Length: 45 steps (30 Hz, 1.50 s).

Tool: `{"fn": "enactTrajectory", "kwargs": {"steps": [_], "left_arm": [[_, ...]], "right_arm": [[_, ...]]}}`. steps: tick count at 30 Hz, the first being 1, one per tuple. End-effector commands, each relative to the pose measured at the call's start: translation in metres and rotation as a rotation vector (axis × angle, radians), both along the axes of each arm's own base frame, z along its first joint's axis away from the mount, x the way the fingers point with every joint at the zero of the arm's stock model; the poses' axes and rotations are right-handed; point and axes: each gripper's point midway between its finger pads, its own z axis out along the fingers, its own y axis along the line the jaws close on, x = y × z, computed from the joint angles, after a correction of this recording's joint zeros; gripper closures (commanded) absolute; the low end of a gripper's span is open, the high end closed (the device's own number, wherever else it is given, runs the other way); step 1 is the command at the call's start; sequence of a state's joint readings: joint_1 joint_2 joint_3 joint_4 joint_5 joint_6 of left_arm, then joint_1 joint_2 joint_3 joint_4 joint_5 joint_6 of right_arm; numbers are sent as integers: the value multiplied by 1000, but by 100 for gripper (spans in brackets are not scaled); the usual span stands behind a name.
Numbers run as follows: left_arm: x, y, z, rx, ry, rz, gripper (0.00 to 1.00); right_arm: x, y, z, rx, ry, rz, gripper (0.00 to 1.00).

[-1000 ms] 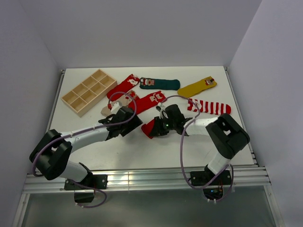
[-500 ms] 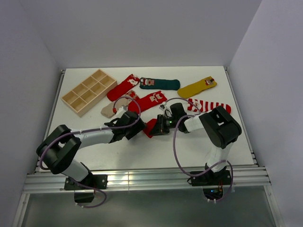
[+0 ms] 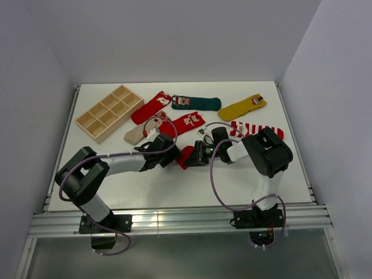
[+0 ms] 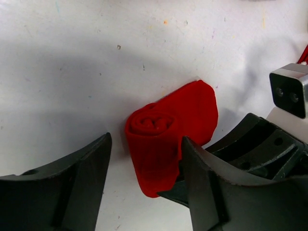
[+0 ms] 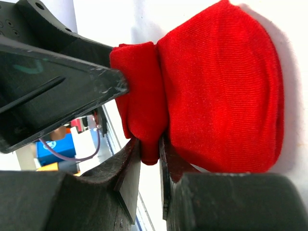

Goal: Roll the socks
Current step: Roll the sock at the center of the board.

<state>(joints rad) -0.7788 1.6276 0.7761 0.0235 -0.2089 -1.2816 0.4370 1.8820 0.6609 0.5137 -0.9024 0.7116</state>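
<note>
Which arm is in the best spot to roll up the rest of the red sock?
Probably the right. The right gripper is pinched shut on the rolled part of the red sock, with the loose flat end beside it. The left gripper only straddles the roll, jaws open, not gripping.

The rolled sock (image 4: 163, 134) is plain bright red. A second sock (image 3: 150, 107) and a third sock (image 3: 185, 123) are red with white patches. The other socks are dark green (image 3: 200, 103), mustard yellow (image 3: 241, 107), red-and-white striped (image 3: 258, 131) and beige (image 3: 133, 135). The tray (image 3: 119, 124) is pale wood and the counter (image 3: 174, 186) is white.
</note>
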Motion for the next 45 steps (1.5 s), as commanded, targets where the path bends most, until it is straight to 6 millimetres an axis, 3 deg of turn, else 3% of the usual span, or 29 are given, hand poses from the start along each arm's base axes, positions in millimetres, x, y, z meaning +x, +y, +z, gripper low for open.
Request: {"fn": "enactTrajectory", "kwargs": {"steps": [1,6,11,14,17,21,26,27,32,36,45], "left_arm": [[5,-2,-6,20,7,26,36],[4,-1,-16,38,31,22,46],[3,-2,-22,61,53,13,62],[4,0,-21,88,56,5,77],[4,1,-19,115,62,-10,86],[1,1,-22,157,88,-51,96],[-1,2,-22,209,115,-89,97],[-2,2,-22,223,117,-105,97],[-1,0,-23,264,137,-149,98],[-3,-2,-25,279,153,-182,98],[-1,-9,-24,287,165,-218,96]], "right_arm": [[-5,-14,-33,-85,80,-59,100],[-4,-16,-36,-89,90,-72,100],[1,-22,-36,-133,52,-93,100],[6,-26,-32,-164,0,-115,100],[9,-28,-22,-189,-72,-125,93],[16,-39,-12,-272,-210,-174,72],[26,-48,13,-409,-446,-224,57],[27,-48,26,-428,-519,-224,54],[23,-38,50,-542,-740,-240,46],[19,-27,57,-585,-843,-212,44],[5,2,50,-643,-963,-132,42]]}}
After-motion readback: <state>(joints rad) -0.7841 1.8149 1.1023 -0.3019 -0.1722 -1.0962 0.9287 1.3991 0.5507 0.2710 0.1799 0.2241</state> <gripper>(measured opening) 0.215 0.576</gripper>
